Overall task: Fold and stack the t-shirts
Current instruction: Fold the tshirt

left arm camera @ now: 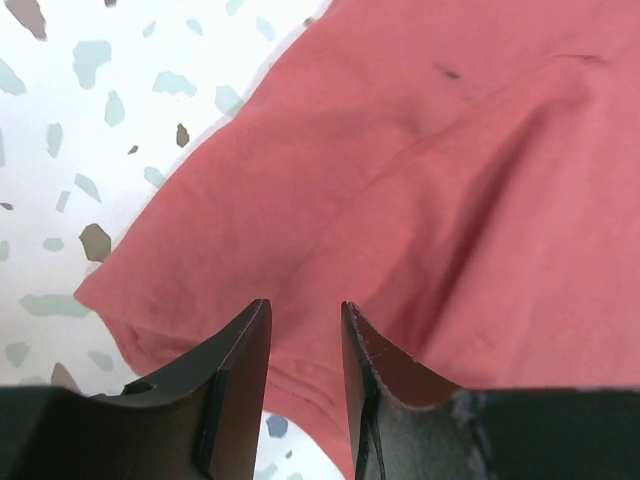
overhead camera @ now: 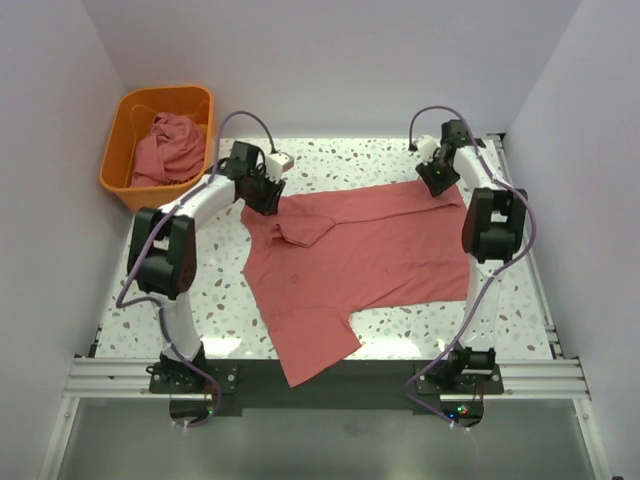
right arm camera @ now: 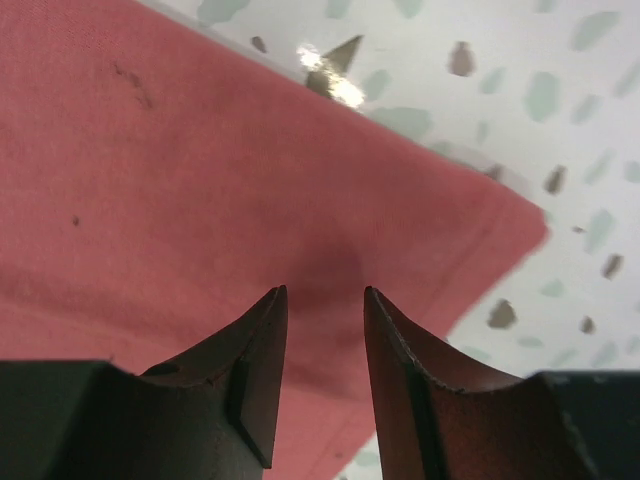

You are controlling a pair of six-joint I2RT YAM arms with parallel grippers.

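Overhead view; 2 wrist close-ups share t-shirt (overhead camera: 370,250).

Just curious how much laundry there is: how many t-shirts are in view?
2: a spread t-shirt on the table, a crumpled t-shirt in the orange basket; others may lie hidden beneath.

Pale booth closed in around a speckled table (overhead camera: 360,160), brightly and evenly lit.

Three plain, matte walls in off-white with a faint lilac cast box the scene in: a back wall (overhead camera: 330,60), a left wall (overhead camera: 50,150) and a right wall (overhead camera: 590,150), all bare and windowless. The table top is white terrazzo flecked with grey-green and brown chips, which show large and blurred in both wrist views. Glare washes out a strip along its near edge, and a small hard glint (right arm camera: 330,75) sits on the stone in the right wrist view. Silver slotted metal rails (overhead camera: 320,375) run along the near edge, with another rail (overhead camera: 545,300) down the right side. Below them lies a dull grey-green surface (overhead camera: 320,445).
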